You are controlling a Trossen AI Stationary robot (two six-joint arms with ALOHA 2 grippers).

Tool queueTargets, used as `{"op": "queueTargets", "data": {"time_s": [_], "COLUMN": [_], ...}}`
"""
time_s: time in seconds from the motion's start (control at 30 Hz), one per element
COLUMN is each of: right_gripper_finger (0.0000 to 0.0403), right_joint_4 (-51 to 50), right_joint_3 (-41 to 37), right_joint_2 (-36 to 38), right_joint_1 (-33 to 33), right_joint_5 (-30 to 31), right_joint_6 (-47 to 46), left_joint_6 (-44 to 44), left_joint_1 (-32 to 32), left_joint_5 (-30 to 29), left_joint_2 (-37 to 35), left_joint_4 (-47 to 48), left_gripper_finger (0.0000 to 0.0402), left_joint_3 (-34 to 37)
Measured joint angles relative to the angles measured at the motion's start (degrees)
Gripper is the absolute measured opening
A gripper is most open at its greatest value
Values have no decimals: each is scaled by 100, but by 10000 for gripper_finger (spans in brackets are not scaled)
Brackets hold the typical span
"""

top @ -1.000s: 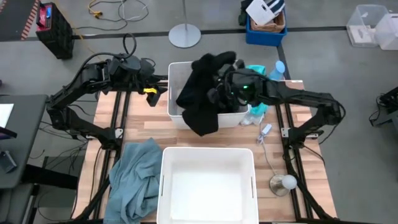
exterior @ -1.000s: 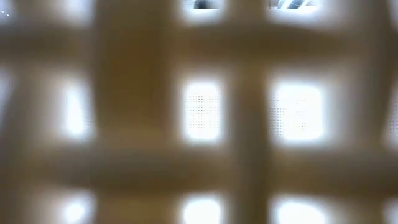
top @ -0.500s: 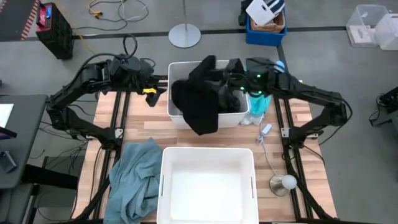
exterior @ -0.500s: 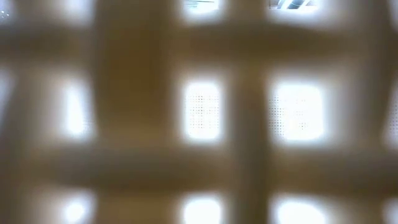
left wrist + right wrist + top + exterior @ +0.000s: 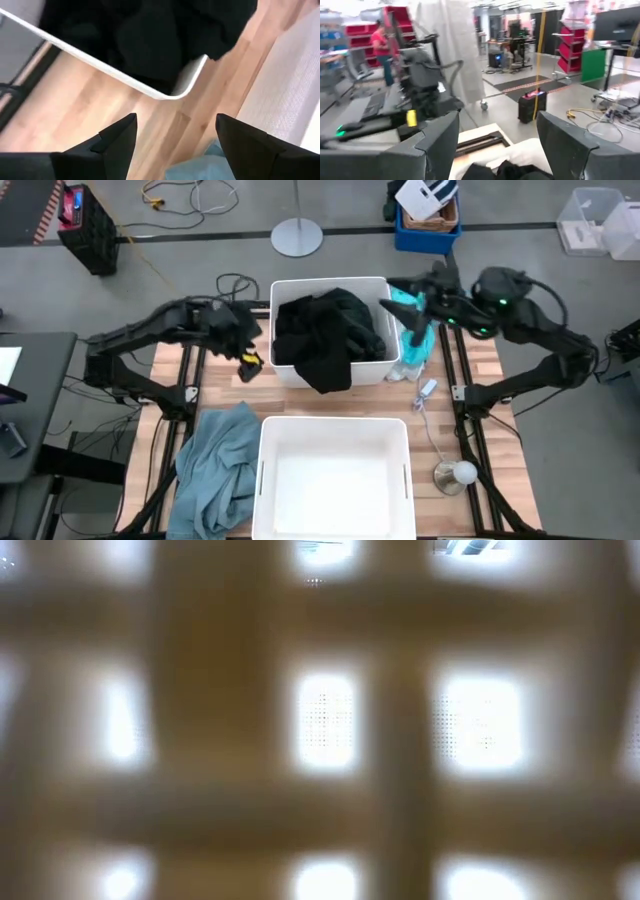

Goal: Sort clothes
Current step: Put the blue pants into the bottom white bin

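Observation:
Black clothes (image 5: pixel 330 330) lie heaped in the far white bin (image 5: pixel 375 283). One black garment (image 5: pixel 328 373) hangs over the bin's near rim onto the table. A dusty blue-grey garment (image 5: pixel 215 465) lies crumpled on the table, left of the near white bin (image 5: pixel 335 425). A turquoise garment (image 5: pixel 414 335) lies just right of the far bin. My right gripper (image 5: pixel 408 298) hovers open above the far bin's right rim, holding nothing. My left gripper (image 5: pixel 243 352) stands open left of the far bin's near left corner (image 5: pixel 170 92).
The near bin holds nothing. A small white device (image 5: pixel 428 388) with a cord and a round object (image 5: pixel 455 473) lie on the table's right side. A blurred lattice fills the low view. The right wrist view shows a person in red (image 5: pixel 381 44) far off in the room.
My right gripper has let go of the black garment and drawn back up and toward the table's right edge. The garment, lifted above the far bin a second ago, has dropped into it. My left gripper has shifted a little toward the near edge.

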State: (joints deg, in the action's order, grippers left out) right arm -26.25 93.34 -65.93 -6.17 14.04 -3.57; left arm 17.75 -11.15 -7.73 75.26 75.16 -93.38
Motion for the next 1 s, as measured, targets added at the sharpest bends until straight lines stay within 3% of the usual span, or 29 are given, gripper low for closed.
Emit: {"op": "queueTargets", "data": {"time_s": [0.17,0.4,0.57,0.73,0.9,1.0], "right_gripper_finger": [281,281,281,281,281,281], "right_joint_4": [-711,-1326,-1450,-1566,-1723,-1726], "right_joint_3": [-1,-9,-9,-9,-9,-9], "right_joint_2": [277,463,495,489,487,487], "right_joint_1": [525,1112,1256,1245,1245,1245], "right_joint_5": [-2,59,399,411,413,413], "right_joint_6": [-53,-478,-505,-506,-612,-608], "left_joint_6": [235,634,1139,1738,2677,3395], "left_joint_1": [273,849,1256,1611,2245,2664], "left_joint_5": [243,1074,1109,1737,2241,2129], "left_joint_2": [8,4,-3,-154,-530,-756], "left_joint_4": [-306,236,723,775,248,-328], "left_gripper_finger": [263,263,263,263,263,263], "left_joint_3": [614,1248,1717,2278,2863,3224]}}
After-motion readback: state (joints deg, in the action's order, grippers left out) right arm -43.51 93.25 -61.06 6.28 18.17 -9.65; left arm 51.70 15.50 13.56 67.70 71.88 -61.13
